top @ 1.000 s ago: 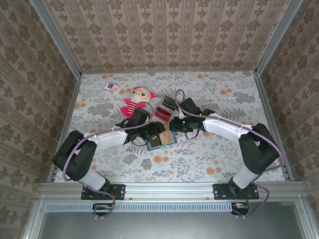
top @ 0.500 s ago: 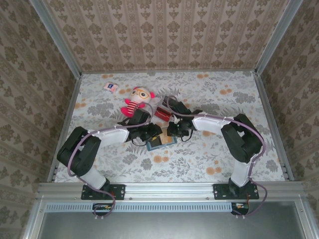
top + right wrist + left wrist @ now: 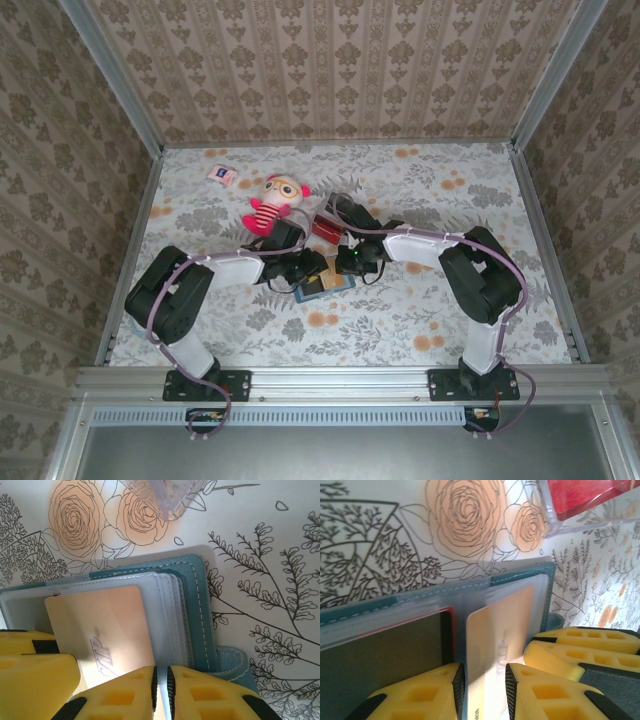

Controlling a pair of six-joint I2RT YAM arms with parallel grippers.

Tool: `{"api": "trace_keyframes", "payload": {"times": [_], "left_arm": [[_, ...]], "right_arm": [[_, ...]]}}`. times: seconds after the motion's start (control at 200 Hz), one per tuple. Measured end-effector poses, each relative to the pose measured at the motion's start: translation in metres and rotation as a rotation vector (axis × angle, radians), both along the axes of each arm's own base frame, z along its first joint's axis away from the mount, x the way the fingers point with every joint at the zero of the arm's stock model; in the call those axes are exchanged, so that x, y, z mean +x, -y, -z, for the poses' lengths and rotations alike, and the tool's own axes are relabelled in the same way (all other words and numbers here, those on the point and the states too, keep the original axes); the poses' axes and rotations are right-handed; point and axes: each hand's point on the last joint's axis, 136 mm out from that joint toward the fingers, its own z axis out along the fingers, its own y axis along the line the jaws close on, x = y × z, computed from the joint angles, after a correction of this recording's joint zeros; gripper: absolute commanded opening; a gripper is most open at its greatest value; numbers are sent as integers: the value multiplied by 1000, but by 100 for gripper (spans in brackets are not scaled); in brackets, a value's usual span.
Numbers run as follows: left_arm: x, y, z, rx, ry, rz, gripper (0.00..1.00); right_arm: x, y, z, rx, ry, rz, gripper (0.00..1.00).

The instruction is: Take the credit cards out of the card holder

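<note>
Holding anything, left gripper [image 3: 483,680]?
Reply: Its jaws straddle the thin tan rectangular card [image 3: 500,620] in its slot; grip cannot be told. Right gripper [image 3: 160,680] pinches a clear sleeve of the soft teal folding card holder [image 3: 197,590], lying on the floral table [image 3: 420,320].

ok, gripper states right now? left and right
Left gripper: partly open, closing around the tan card.
Right gripper: closed, pinching the clear sleeves of the card holder.
</note>
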Motion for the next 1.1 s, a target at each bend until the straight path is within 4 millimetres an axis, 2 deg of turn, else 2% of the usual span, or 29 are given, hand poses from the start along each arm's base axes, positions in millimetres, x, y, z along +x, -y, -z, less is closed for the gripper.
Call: {"api": "trace_keyframes", "payload": {"times": [0.2, 0.385, 0.465, 0.595, 1.1], "left_arm": [[-1, 4, -3, -27, 9, 18, 25], [-5, -2, 3, -60, 13, 33, 23], [-7, -4, 2, -80, 25, 41, 19], [-10, -3, 0, -104, 35, 58, 18], [-6, -6, -3, -141, 49, 63, 7]], "right_arm": [[1, -1, 1, 8, 6, 4, 19], [2, -1, 2, 21, 2, 19, 19], [1, -1, 2, 28, -3, 23, 19], [2, -1, 2, 31, -4, 25, 19], [2, -1, 2, 37, -8, 35, 19]]}}
